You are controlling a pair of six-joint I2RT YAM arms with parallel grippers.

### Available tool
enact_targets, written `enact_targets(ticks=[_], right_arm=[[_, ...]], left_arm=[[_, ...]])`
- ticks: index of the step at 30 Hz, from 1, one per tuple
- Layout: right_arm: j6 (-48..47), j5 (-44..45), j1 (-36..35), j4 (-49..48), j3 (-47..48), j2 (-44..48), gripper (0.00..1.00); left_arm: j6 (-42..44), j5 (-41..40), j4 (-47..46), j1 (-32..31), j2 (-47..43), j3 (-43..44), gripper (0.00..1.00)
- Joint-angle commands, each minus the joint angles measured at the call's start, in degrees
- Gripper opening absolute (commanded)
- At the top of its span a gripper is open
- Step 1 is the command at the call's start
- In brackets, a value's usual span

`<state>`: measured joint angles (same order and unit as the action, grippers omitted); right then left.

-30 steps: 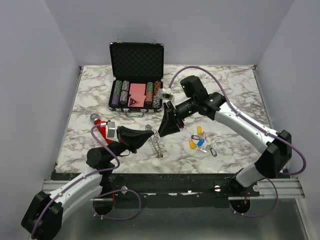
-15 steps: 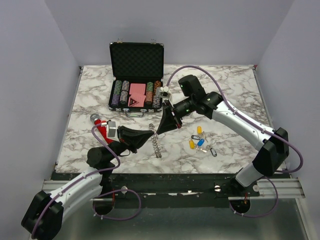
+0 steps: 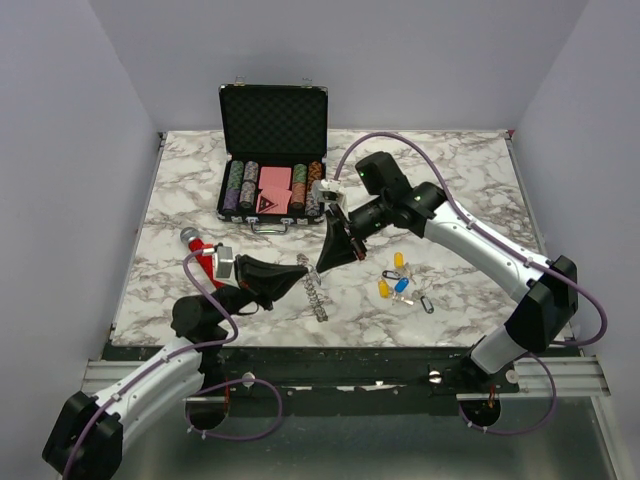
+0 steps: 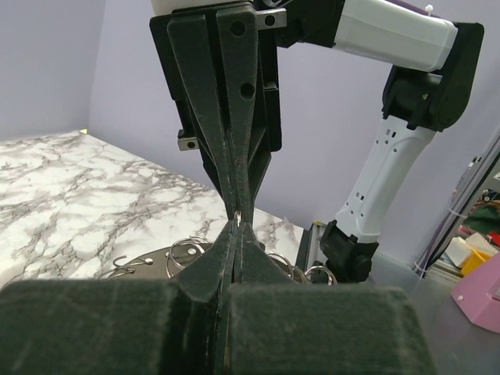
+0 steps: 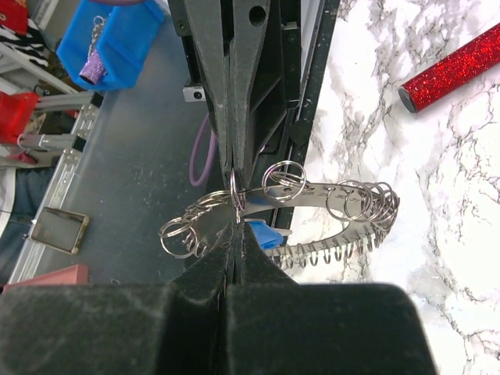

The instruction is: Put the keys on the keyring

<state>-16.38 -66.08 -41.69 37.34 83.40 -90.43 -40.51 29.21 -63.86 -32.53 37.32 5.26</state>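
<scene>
Where the two arms meet tip to tip near the table's middle, the keyring [image 5: 312, 195] hangs between them. It is a flat silvery band bent into a curve, its edge crowded with thin wire split rings and a comb of small hooks. The left gripper [image 5: 237, 183] has its dark, matte, wedge-shaped fingers pressed together on one small split ring of that fringe. The right gripper [image 5: 237, 227] meets it point to point, its fingers likewise closed flat on the same little ring. A blue plastic piece shows just under the band; whether it is threaded on I cannot tell.

From above, the keyring's lower end droops toward the marble-patterned table [image 3: 200, 190]; whether it touches I cannot tell. The keys [image 3: 402, 284], with yellow and blue heads, lie loose at about 3 o'clock from it, near but apart. A red glittery tube [image 3: 195, 247] lies at 9 o'clock. An open black case [image 3: 272, 120] of poker chips stands at 12 o'clock, well apart. Open marble runs along the far right corner and the left edge.
</scene>
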Motion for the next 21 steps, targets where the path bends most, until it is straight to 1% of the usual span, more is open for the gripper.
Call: enact_targets(ticks=[1,5,15,21], right_arm=[[-4.9,-0.3,-0.4,4.3,1.3,-0.1,0.0],[-5.2,-0.2,-0.6,4.1,0.5,-0.1,0.01],[-2.2,-0.9,-2.0,1.5,-0.2,-1.0,0.01],[-2.3,0.2,-2.0,1.8,-1.0,-0.4,0.04]], left_arm=[[1.5,1.9,0.3,0.6,-1.8,1.0,0.0],[0.6,2.0,-1.6,0.7,-0.8,1.2,0.0],[-2.3,3.1,-11.0,0.6,5.4,1.1,0.0],[-1.7,3.0,-10.1,0.6,4.3,0.8,0.0]])
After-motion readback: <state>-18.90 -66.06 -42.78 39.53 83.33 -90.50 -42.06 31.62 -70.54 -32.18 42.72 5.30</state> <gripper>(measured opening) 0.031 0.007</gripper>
